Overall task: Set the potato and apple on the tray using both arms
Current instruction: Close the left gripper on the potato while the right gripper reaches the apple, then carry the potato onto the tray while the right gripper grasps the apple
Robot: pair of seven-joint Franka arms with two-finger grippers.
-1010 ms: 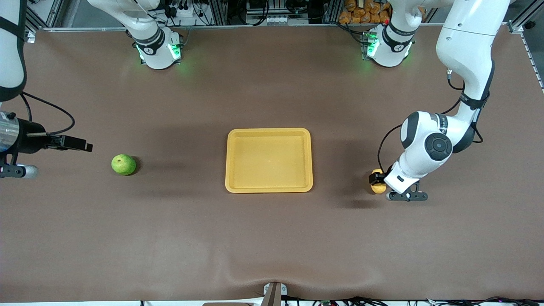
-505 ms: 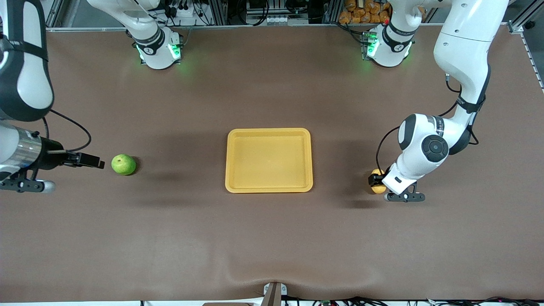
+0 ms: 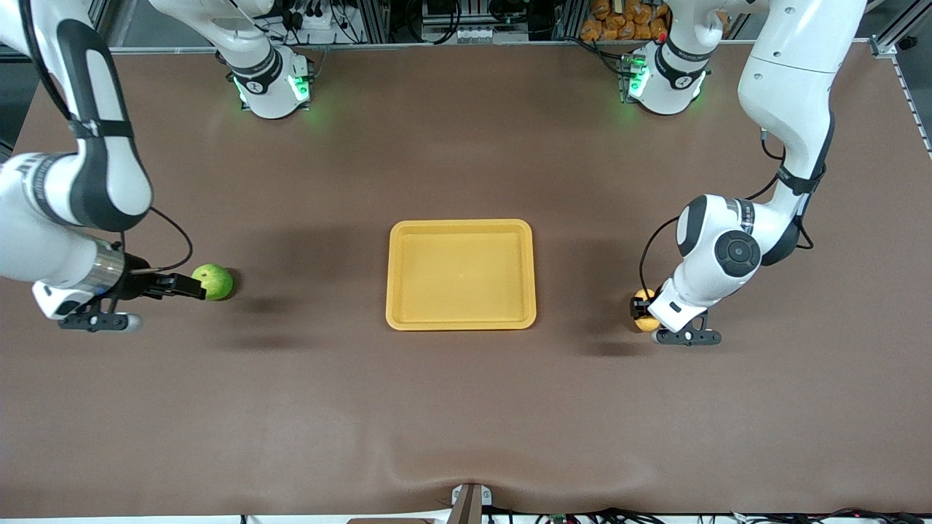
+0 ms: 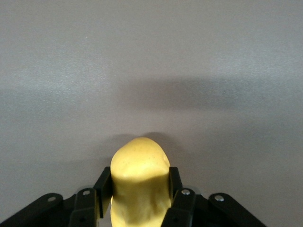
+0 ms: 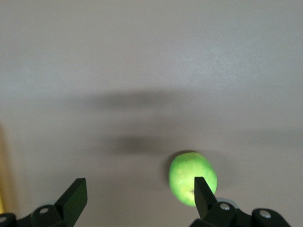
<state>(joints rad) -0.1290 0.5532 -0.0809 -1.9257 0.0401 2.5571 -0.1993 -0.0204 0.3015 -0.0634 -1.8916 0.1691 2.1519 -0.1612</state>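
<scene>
Left hand (image 3: 641, 311) is down at the desk (image 3: 466, 407) toward the left arm's end, clenched on the potato (image 3: 644, 309). In the left wrist view the potato (image 4: 139, 182) is seen pinched between both fingers (image 4: 176, 189), its rounded end sticking out past the fingertips over bare desk (image 4: 151, 56).

Right hand (image 3: 191, 287) is still high toward the right arm's end of the desk, fingers spread wide, nothing gripped. The apple (image 3: 213, 282) is sat on the desk well below its fingertips. In the right wrist view the apple (image 5: 191, 178) is seen just ahead of one finger (image 5: 202, 195), off-centre in the gap and not enclosed; the second finger (image 5: 74, 198) is well apart from it. Contact between finger and apple cannot be told.

The yellow tray (image 3: 461, 320) is placed mid-desk between the two hands, well apart from both, with nothing in it. A sliver of its rim (image 5: 3, 175) is caught at the edge of the right wrist view.
</scene>
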